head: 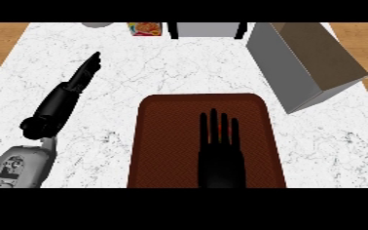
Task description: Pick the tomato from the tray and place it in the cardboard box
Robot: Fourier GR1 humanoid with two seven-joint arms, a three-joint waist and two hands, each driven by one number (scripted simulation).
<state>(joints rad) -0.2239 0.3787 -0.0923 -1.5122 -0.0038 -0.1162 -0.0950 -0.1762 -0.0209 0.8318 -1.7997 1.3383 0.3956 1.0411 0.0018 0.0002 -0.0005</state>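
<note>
Tomato (213, 135) beneath straight-fingered right hand (221, 163); no legible writing.

No readable text anywhere; the colourful packet (145, 28) at the counter's (144, 73) far edge shows only illegible print.

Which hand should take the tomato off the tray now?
Right. The right hand is already over the tray, fingers straight above a red patch, likely the tomato. The left hand lies off the tray.
</note>
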